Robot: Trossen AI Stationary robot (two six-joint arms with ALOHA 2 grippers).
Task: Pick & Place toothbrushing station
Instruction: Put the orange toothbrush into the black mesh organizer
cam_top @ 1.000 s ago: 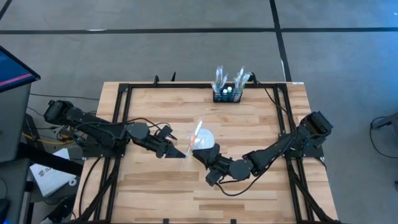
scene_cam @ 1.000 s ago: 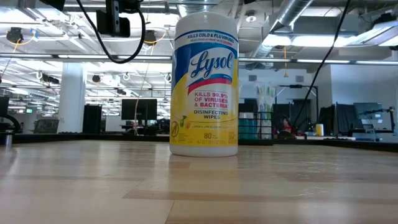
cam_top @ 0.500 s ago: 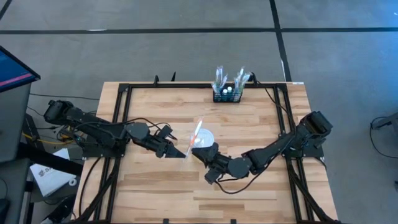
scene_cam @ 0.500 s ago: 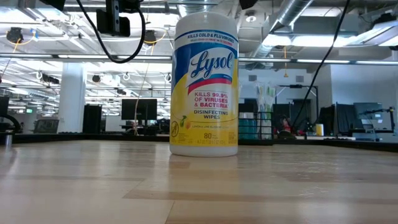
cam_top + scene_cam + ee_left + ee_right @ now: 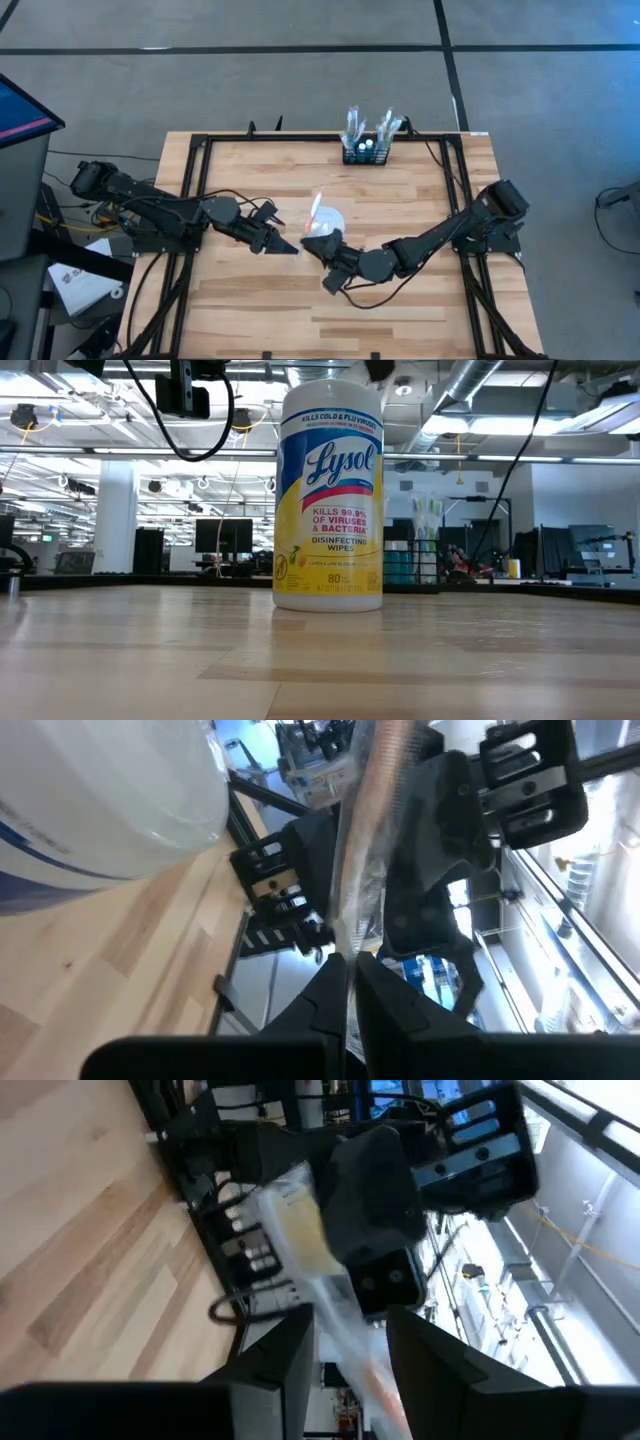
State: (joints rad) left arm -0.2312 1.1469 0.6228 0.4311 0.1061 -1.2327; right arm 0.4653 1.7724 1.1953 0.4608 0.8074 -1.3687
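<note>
The rack (image 5: 365, 150) waits at the far edge. Left gripper (image 5: 291, 246) pinches a wrapped toothbrush (image 5: 314, 213) shut-tight, right gripper (image 5: 311, 243) half-open around it — a handover, I'd say; next, the right must close.

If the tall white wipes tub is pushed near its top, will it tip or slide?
The wipes tub stands upright, taller than wide, so a high push would probably tip it. The smooth wooden table suggests a low push may slide it. Once on its side, the round body would likely roll.
</note>
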